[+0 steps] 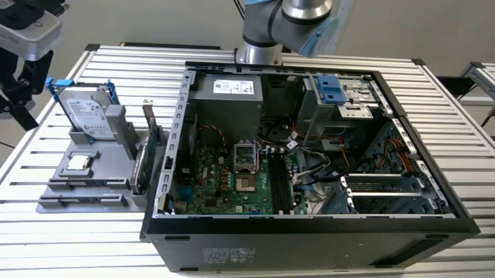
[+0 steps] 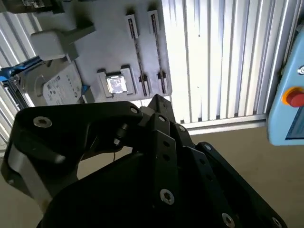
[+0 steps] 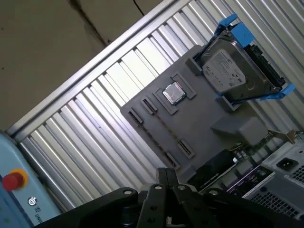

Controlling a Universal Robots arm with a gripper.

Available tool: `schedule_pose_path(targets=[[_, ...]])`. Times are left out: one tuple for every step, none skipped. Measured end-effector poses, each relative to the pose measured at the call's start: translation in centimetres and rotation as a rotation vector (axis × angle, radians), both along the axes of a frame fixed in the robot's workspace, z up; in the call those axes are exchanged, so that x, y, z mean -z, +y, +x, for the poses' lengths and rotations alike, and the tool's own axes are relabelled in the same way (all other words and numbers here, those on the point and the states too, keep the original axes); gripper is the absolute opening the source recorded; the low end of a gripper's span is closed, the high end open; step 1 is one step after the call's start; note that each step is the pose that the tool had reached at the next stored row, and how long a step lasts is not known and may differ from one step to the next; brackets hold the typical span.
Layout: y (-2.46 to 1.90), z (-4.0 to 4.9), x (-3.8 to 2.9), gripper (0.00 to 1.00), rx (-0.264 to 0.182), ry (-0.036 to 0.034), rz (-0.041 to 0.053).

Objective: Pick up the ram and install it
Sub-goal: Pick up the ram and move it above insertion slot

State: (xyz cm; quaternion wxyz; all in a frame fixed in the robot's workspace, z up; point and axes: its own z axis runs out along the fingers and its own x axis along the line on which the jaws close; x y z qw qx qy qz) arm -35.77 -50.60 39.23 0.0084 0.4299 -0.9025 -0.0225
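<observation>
The ram is in the grey fixture. My gripper hangs off the exterior view's left, beyond the table's edge and above the floor, a short way from the grey fixture. In both wrist views its black fingertips meet with nothing between them, pointing toward the fixture's two long narrow holders. The open computer case lies on the table. Its green motherboard faces up, with dark memory slots beside the processor socket.
On the fixture stand a silver hard drive in a blue frame, a small square chip and a green expansion card against the case wall. The arm's base rises behind the case. A blue pendant with a red button lies nearby.
</observation>
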Motion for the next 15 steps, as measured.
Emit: schedule_pose_path(targets=[[0.01, -0.01, 0.00, 0.00, -0.016, -0.0001, 0.0000], [0.00, -0.01, 0.00, 0.00, -0.032, -0.0001, -0.0001], [0.01, -0.01, 0.00, 0.00, -0.048, 0.0000, -0.0002], [0.00, -0.01, 0.00, 0.00, -0.064, 0.0000, -0.0002], [0.00, -0.01, 0.00, 0.00, -0.082, -0.0001, -0.0001], [0.01, -0.02, 0.00, 0.00, -0.099, -0.0001, -0.0002], [0.01, -0.02, 0.00, 0.00, -0.116, -0.0001, -0.0002], [0.01, -0.02, 0.00, 0.00, -0.134, 0.0000, -0.0003], [0.01, -0.02, 0.00, 0.00, -0.152, 0.0000, -0.0003], [0.00, -0.02, 0.00, 0.00, -0.170, 0.0000, -0.0002], [0.01, -0.02, 0.00, 0.00, -0.187, 0.0000, -0.0003], [0.01, -0.03, 0.00, 0.00, -0.205, 0.0000, -0.0002], [0.01, -0.03, 0.00, 0.00, -0.222, -0.0001, -0.0003], [0.01, -0.03, 0.00, 0.00, -0.240, 0.0000, -0.0003], [0.01, -0.03, 0.00, 0.00, -0.258, 0.0000, -0.0003]])
